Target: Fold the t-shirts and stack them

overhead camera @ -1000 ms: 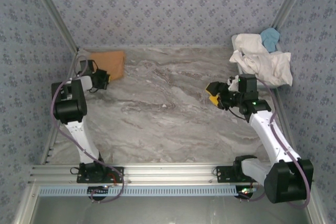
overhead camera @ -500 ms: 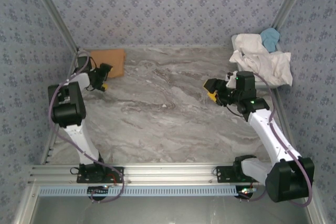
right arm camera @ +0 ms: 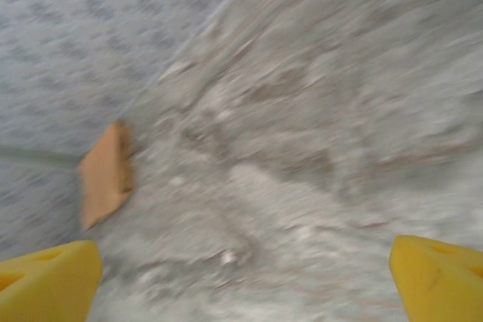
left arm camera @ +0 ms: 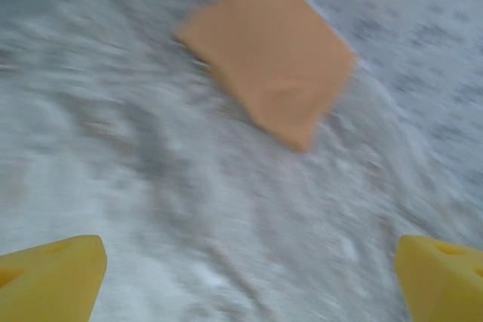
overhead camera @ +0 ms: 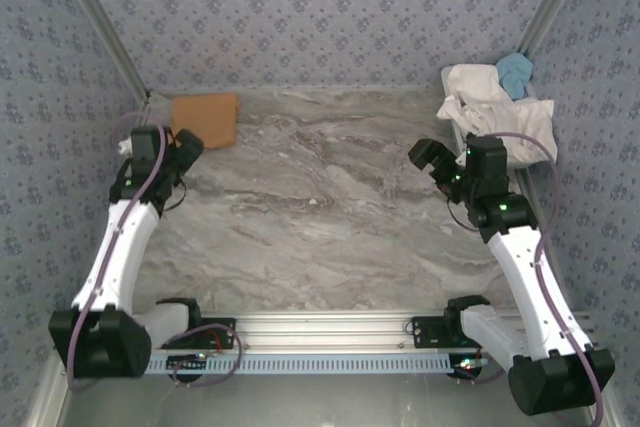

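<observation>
A grey marbled worktop [overhead camera: 320,217] lies between walls [overhead camera: 320,17] papered in a blue flower print. A metal rail [overhead camera: 320,327] runs along its near edge and carries both arm bases.

The left arm [overhead camera: 120,247] rises from the near left and leans toward the far left corner. The right arm [overhead camera: 530,267] rises from the near right and reaches toward the far right corner.

In that far right corner sits a loose heap of white t-shirts [overhead camera: 500,117], crumpled and unfolded, spilling toward the right edge. The cloth covers most of the pale tray that the heap rests in. A light blue t-shirt [overhead camera: 516,71] lies bunched on the heap's far side, touching the white cloth.

In the far left corner a tan-orange t-shirt [overhead camera: 205,117] lies flat on the worktop, folded to a neat rectangle, well apart from the heap. The blurred left wrist view shows it [left arm camera: 268,73] lying ahead of the fingers and clear of them. The right wrist view, also blurred, shows it [right arm camera: 106,175] far across the worktop by the wall.

The left gripper [overhead camera: 190,144] hangs just beside the near edge of the tan-orange t-shirt. Its jaws stand wide, with the yellow fingertips [left arm camera: 49,277] at the frame's lower corners and bare worktop between them.

The right gripper [overhead camera: 425,157] hangs over the worktop just left of the white heap and holds no cloth. Its jaws are spread wide too, with its yellow fingertips [right arm camera: 438,280] at the lower corners of its own view and nothing between them.
</observation>
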`<state>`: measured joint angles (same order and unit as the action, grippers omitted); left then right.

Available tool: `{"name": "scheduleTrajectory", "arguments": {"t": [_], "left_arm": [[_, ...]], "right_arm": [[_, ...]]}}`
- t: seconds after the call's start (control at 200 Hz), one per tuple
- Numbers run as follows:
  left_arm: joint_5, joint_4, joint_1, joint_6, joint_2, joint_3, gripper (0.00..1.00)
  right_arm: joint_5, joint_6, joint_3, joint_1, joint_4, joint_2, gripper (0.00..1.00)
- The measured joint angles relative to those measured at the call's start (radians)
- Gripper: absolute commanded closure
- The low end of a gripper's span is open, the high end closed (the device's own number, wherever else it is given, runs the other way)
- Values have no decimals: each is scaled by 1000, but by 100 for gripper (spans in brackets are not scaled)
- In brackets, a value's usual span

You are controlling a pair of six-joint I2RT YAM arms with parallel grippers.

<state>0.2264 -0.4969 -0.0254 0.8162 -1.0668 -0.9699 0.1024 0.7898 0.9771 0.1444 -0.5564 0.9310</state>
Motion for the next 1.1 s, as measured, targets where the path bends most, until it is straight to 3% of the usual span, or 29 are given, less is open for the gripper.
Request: {"name": "scheduleTrajectory", "arguments": {"t": [0.085, 0.17, 0.345, 0.545, 0.714, 0.859, 1.039, 1.099], "left_arm": [[144, 29, -11, -89, 129, 132, 2], [236, 131, -15, -220, 231, 317, 2], [214, 374, 6, -463, 183, 559, 2], [138, 726, 64, -553, -144, 581, 2], [58, 914, 84, -603, -362, 517, 2], [0, 1038, 95, -634, -390, 506, 2], [-6, 1403, 68, -669, -430, 699, 2], [-6, 1387, 60, -678, -461, 699, 2]], "right_arm": [[-174, -64, -2, -11, -61, -4, 0], [-296, -171, -114, -32, 0, -21, 0], [-440, -401, -449, -52, 287, 13, 0], [-419, -571, -600, -83, 750, 260, 0], [-354, -678, -588, -101, 1023, 463, 0], [-285, -713, -601, -156, 1282, 578, 0], [-246, -724, -687, -169, 1458, 603, 0], [-243, -726, -691, -171, 1488, 603, 0]]}}
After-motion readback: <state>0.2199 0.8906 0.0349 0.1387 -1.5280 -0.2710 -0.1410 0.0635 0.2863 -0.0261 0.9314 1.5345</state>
